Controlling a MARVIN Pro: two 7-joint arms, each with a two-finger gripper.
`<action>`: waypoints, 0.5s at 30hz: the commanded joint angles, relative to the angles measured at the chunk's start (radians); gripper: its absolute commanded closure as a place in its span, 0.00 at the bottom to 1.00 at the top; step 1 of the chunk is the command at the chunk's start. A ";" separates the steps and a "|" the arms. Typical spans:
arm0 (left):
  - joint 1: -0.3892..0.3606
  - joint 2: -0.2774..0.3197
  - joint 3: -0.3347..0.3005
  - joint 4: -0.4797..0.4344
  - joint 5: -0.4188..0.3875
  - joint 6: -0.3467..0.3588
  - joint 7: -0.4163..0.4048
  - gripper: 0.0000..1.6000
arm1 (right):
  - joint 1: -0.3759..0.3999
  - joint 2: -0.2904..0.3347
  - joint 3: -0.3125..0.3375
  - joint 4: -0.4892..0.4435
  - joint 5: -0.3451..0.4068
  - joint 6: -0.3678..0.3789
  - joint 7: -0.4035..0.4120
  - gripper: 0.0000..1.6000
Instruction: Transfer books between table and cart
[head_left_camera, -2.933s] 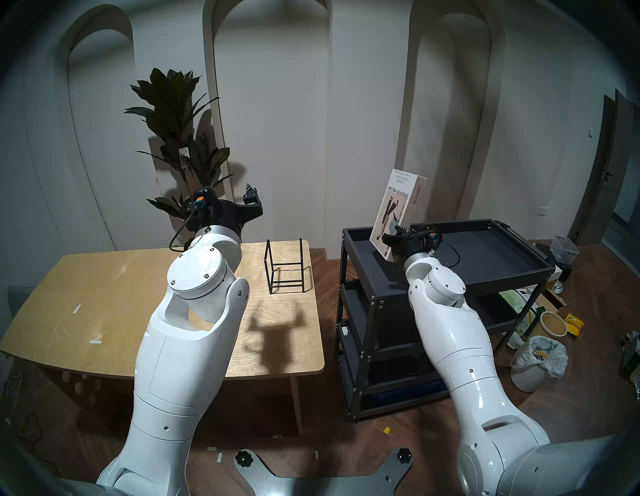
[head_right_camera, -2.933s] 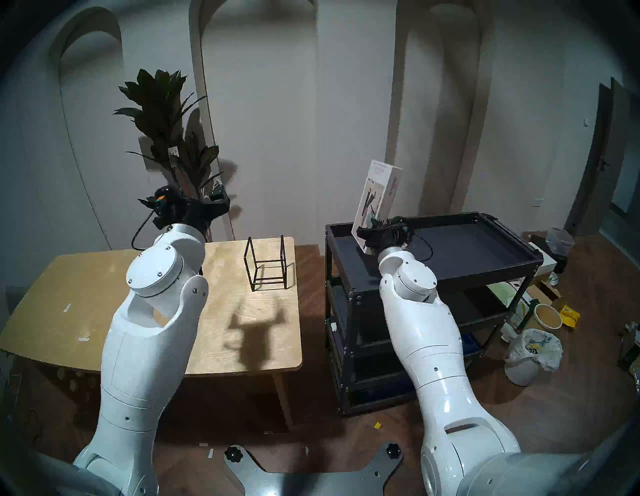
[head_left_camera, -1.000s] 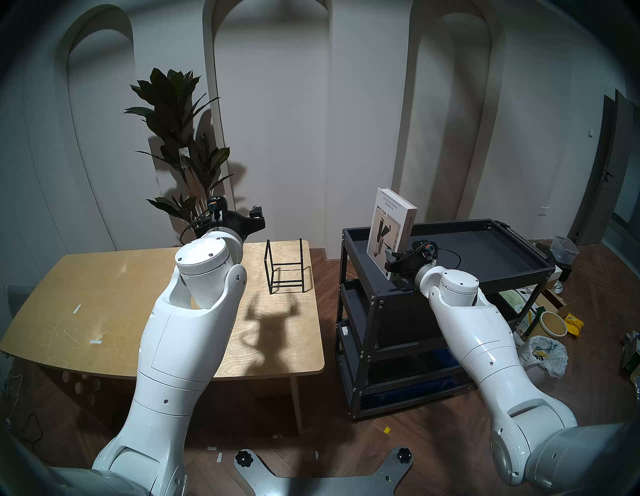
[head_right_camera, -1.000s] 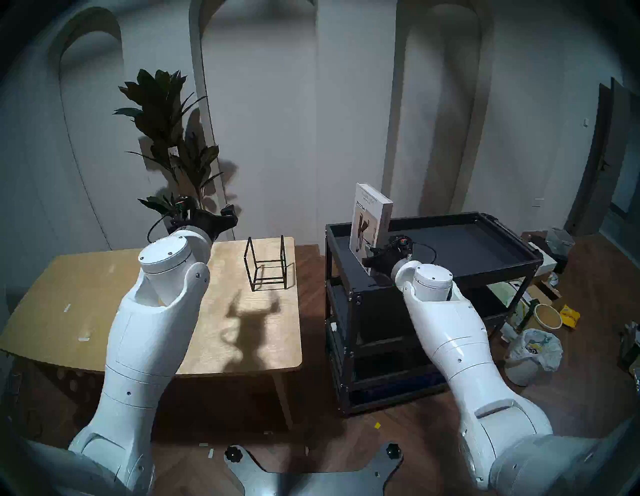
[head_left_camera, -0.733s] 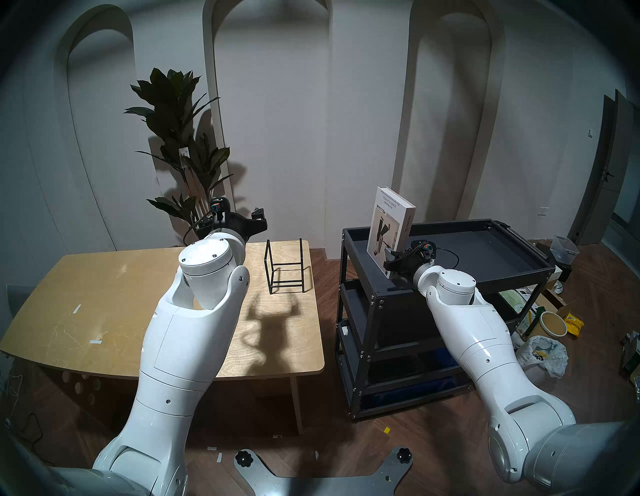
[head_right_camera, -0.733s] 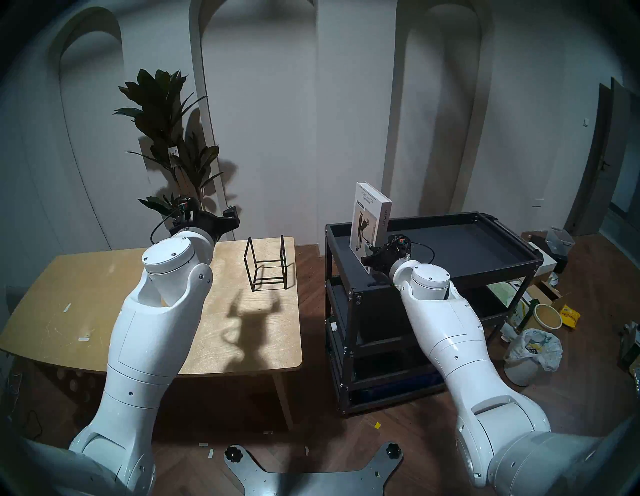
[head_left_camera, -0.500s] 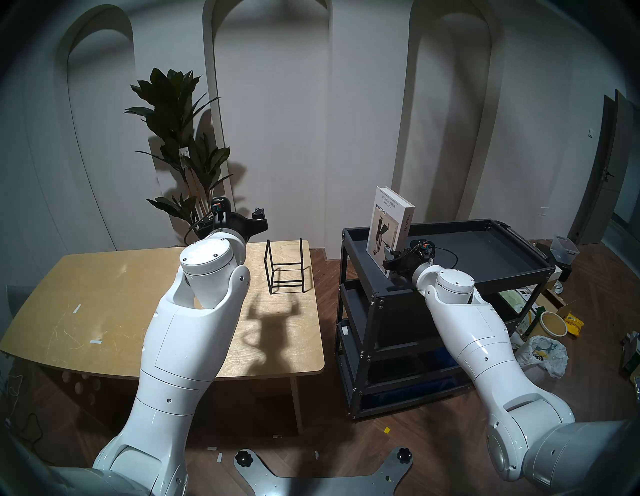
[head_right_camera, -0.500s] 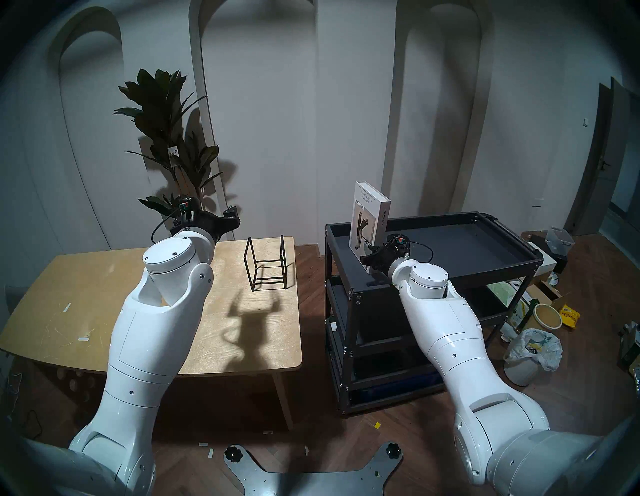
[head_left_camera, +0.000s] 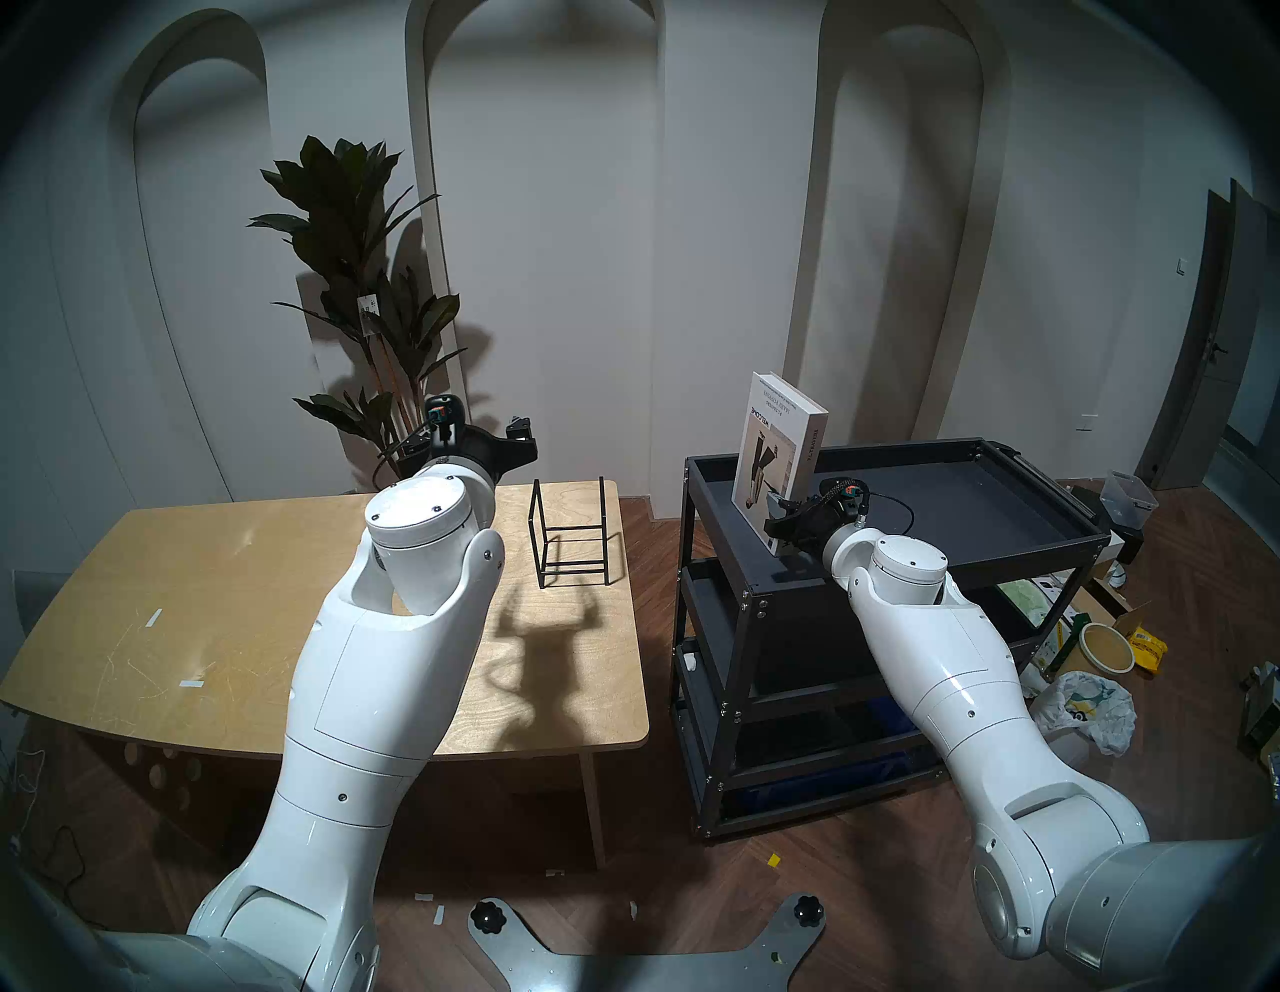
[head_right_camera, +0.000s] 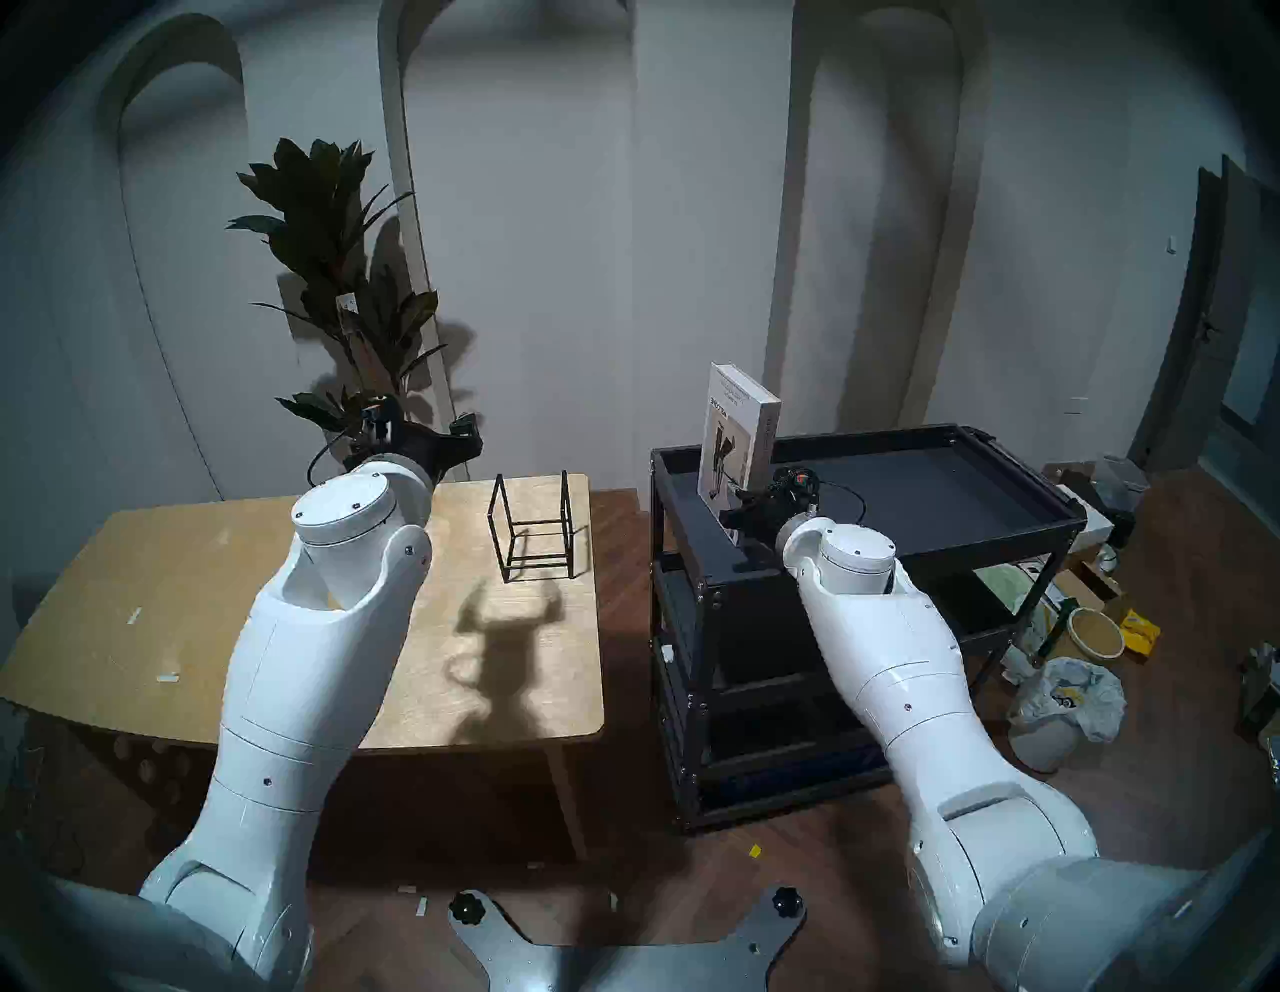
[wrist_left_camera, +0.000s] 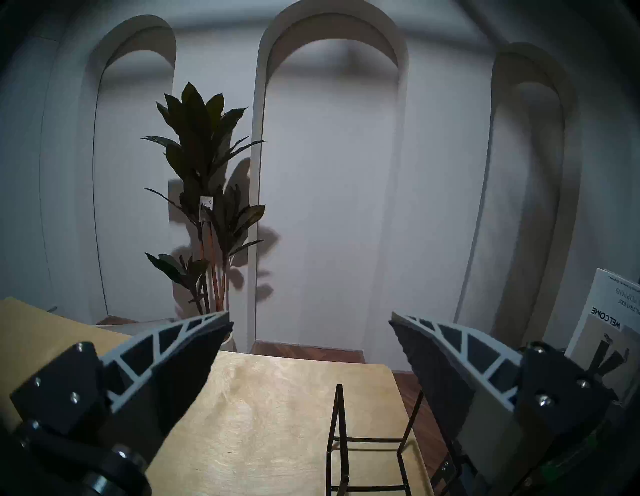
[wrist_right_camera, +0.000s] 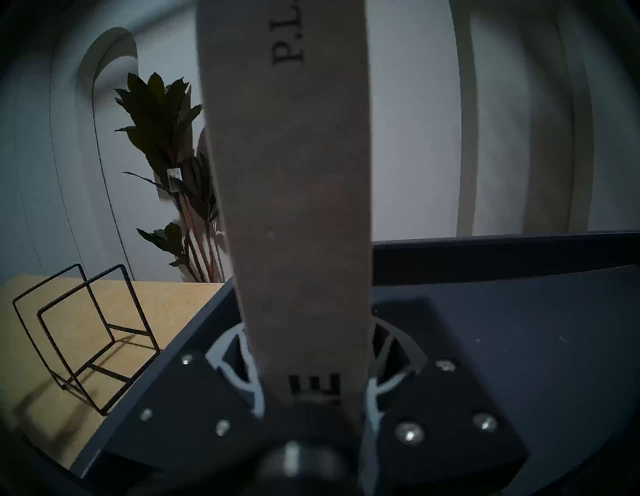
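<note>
Head stereo views look down from above on table (head_left_camera: 208, 589) and cart (head_left_camera: 970, 512). Wrist views face the wall, sharing the wire rack (wrist_left_camera: 367, 446).

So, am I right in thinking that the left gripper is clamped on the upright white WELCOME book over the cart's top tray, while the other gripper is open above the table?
Not quite: the sides are swapped. The right gripper is clamped on the upright book over the cart, as the right wrist view shows. The left gripper is the open one above the table.

Left gripper (wrist_left_camera: 310, 324) hangs raised with jaws spread wide and empty; right gripper (wrist_right_camera: 313, 367), arm extended forward, clamps the book's (head_left_camera: 779, 457) lower spine.
</note>
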 joint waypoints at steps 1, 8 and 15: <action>-0.029 -0.004 0.001 -0.013 0.004 0.002 0.004 0.00 | -0.018 0.003 -0.002 -0.006 0.000 0.007 -0.002 0.54; -0.029 -0.005 0.005 -0.014 0.006 0.002 0.007 0.00 | -0.021 0.006 -0.001 -0.004 0.004 0.004 -0.002 0.05; -0.027 -0.008 0.009 -0.017 0.008 0.002 0.012 0.00 | -0.028 0.011 0.003 -0.017 0.011 0.004 -0.002 0.00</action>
